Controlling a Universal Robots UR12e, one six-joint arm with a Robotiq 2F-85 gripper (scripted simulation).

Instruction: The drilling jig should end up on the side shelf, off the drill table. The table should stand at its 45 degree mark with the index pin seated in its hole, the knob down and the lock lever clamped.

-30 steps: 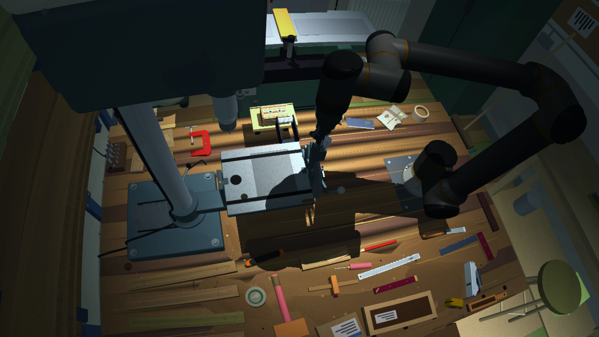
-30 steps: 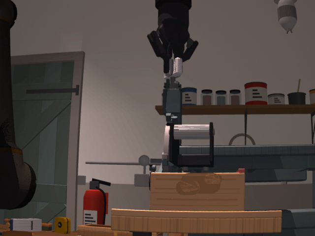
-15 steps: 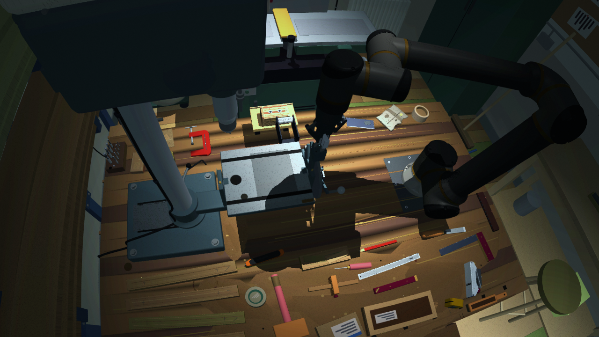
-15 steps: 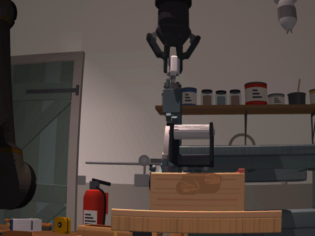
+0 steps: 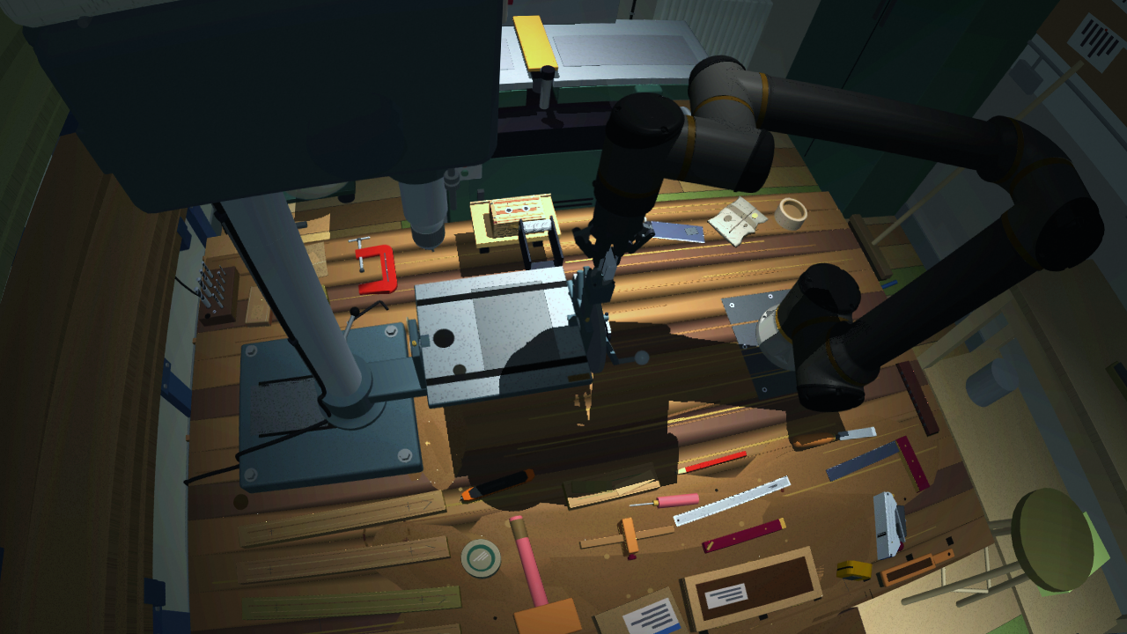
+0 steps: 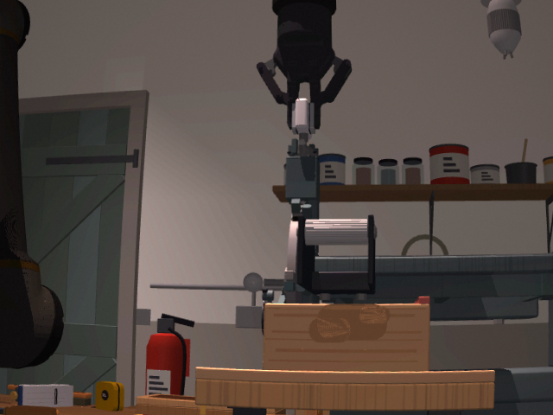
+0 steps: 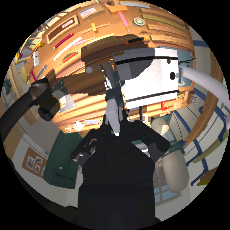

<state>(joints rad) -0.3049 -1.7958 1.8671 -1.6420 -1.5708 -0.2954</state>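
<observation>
The pale index pin knob [image 6: 301,114] [image 7: 113,115] stands upright above the grey pin housing [image 6: 302,174] at the drill table's outer edge, and my gripper [image 6: 303,117] [image 5: 605,264] is closed around it from above. The speckled grey drill table [image 5: 500,329] [image 7: 149,76] lies flat. Its lock lever [image 5: 630,359] [image 6: 210,286], a thin rod with a ball end, sticks out sideways from the table's edge. The wooden drilling jig [image 6: 339,254] [image 5: 541,239], with holes in its top, sits on the wooden side shelf [image 6: 346,335] beside the table.
The drill press column [image 5: 295,300] and dark head [image 5: 260,87] stand over the blue base [image 5: 331,410]. A red clamp [image 5: 375,268] lies behind the table. Rulers, a saw, chisels and tape [image 5: 481,557] litter the near bench. My arm's base [image 5: 820,347] is at the right.
</observation>
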